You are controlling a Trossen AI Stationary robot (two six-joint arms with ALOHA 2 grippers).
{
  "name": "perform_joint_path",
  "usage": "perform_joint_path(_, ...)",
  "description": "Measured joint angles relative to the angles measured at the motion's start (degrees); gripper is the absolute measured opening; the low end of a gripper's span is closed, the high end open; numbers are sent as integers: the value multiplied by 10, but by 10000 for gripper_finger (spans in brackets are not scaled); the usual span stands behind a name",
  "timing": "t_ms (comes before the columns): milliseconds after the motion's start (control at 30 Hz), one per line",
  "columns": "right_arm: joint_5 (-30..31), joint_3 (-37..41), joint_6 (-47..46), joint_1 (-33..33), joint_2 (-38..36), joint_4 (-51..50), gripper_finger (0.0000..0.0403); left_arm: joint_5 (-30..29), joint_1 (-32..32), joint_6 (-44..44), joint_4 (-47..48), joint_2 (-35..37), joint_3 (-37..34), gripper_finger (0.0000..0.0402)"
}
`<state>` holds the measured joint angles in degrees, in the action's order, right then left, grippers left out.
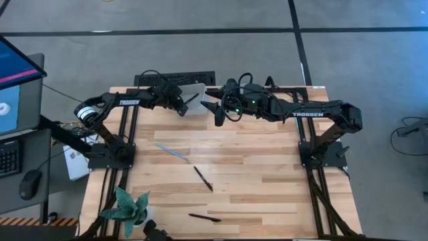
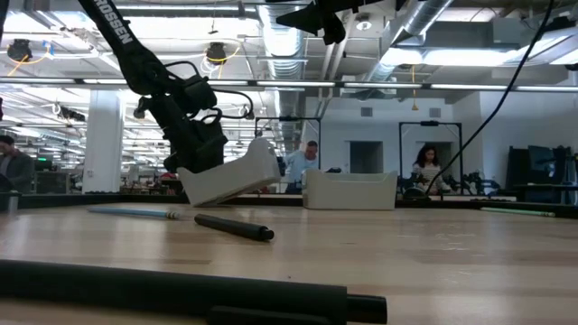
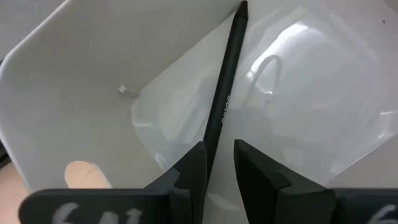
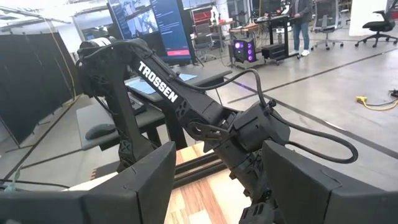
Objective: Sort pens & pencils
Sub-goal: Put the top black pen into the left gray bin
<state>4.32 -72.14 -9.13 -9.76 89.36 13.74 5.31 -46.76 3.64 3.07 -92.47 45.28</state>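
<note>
A green plant (image 1: 127, 207) sits at my table's (image 1: 267, 194) near corner. Beside the table I see a keyboard (image 1: 9, 155), a mouse (image 1: 29, 183) and a lit screen (image 1: 15, 80).

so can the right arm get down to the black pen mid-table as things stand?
Probably yes. The right gripper is open and empty, raised at the table's far edge. The black pen lies alone on bare wood, and the left gripper is busy at the white bin, out of the way.
</note>
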Motion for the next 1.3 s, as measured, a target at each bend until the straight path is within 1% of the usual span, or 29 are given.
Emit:
perform_joint_path(167, 0, 0, 0, 0, 0, 0, 260, 0, 0, 8, -3, 0, 0, 82)
perform_joint_path(467, 0, 0, 0, 0, 0, 0, 260, 0, 0, 32, -8, 0, 0, 132)
perform_joint_path(633, 0, 0, 0, 0, 0, 0, 260, -1, 0, 56, -8, 0, 0, 148)
perform_joint_path(933, 0, 0, 0, 0, 0, 0, 260, 0, 0, 70, -21, 0, 0, 152)
perform_joint_path(1033, 0, 0, 0, 0, 0, 0, 260, 17, 0, 70, -31, 0, 2, 152)
perform_joint_path(1133, 0, 0, 0, 0, 0, 0, 260, 22, 0, 70, -9, 0, 21, 152)
perform_joint_path(1300, 0, 0, 0, 0, 0, 0, 260, -1, 0, 65, 40, 0, 69, 152)
